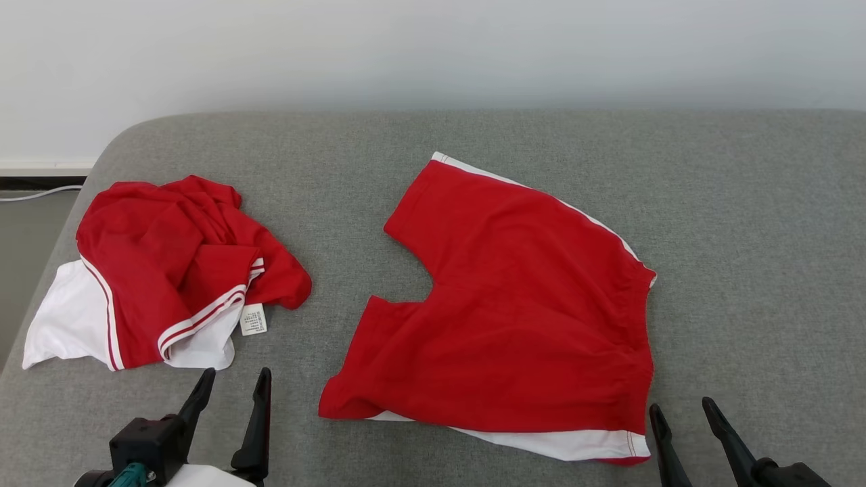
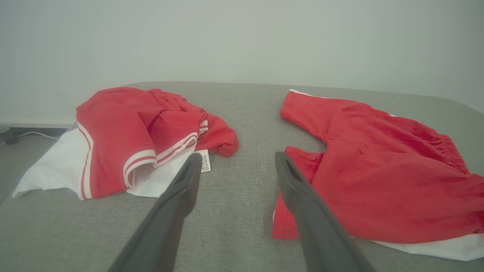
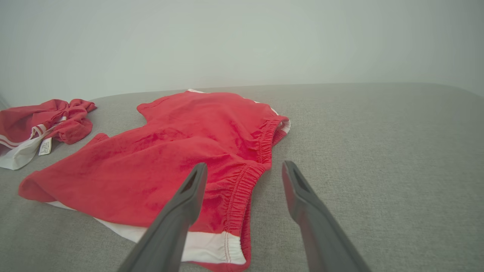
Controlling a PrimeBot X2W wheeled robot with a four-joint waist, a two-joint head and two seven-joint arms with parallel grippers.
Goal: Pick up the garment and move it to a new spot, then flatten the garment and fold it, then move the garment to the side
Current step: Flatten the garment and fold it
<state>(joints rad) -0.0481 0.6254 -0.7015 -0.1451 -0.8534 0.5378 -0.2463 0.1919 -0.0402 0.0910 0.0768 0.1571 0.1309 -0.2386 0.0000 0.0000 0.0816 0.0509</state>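
There lay the red shorts (image 1: 521, 297), spread nearly flat at the centre of the frame on the grey padded surface (image 1: 744, 237). They looked like soft, light, limp cloth, likely to sag and bunch, so the elastic waistband (image 1: 641, 325) corners seemed the best hold. The right end effector (image 1: 680, 404) hovered wide open at lower right, just beside the waistband's near corner. The left end effector (image 1: 237, 372), open too, sat at lower left below a crumpled red-and-white garment (image 1: 169, 264).
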